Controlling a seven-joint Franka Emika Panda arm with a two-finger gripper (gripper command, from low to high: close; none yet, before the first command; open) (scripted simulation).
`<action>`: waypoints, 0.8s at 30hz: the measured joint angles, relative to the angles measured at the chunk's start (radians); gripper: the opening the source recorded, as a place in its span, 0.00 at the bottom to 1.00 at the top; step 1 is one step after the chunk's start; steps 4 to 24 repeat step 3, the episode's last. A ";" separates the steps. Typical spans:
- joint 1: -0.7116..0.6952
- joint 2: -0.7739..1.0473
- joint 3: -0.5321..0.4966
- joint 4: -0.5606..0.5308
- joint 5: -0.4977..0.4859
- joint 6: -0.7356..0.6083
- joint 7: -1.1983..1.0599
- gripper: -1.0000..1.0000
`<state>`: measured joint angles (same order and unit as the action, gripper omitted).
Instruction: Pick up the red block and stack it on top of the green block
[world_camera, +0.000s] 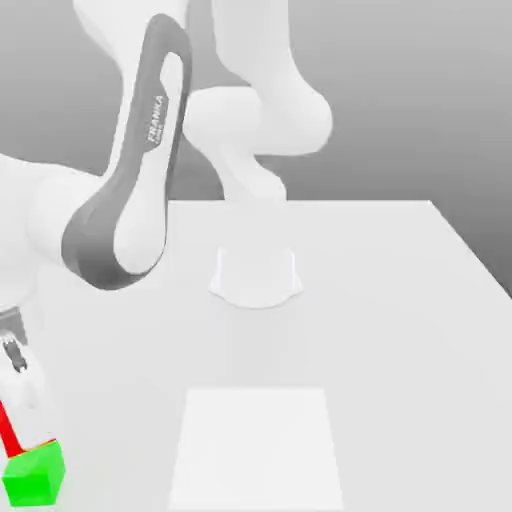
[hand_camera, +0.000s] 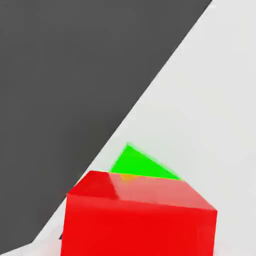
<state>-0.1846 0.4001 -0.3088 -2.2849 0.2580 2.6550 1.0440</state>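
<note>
Tool (world_camera: 14, 372) position, as we read it in the exterior view: low at that view's left edge, at the end of the white arm (world_camera: 120, 200), with its pale fingers pointing down toward the counter (world_camera: 400, 300). We record the tool as closed down to the red block's width. The red block (world_camera: 9, 430) shows as a thin red strip directly under the fingers, so we take the tool to be gripping it.

We locate the red block in the hand view (hand_camera: 140, 220) as a large cube close to the camera, with its top face and one side face visible. The green block (hand_camera: 142, 164) sits just behind it in that view, with one green corner rising above the red block's top edge. We cannot tell whether the two blocks touch.

In the exterior view, the green block (world_camera: 34, 476) rests on the counter near the lower corner at that view's left, with the red strip running down to its upper edge.

We note a paler square patch (world_camera: 258, 448) on the counter, well apart from both blocks toward the exterior view's right. The arm's round base (world_camera: 256, 275) stands farther back on the counter.
</note>
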 joint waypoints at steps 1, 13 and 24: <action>0.000 0.000 0.000 0.000 0.000 0.000 0.000 1.00; 0.000 0.000 0.000 0.000 0.000 0.000 0.000 1.00; 0.000 0.000 0.000 0.000 0.000 0.000 0.000 1.00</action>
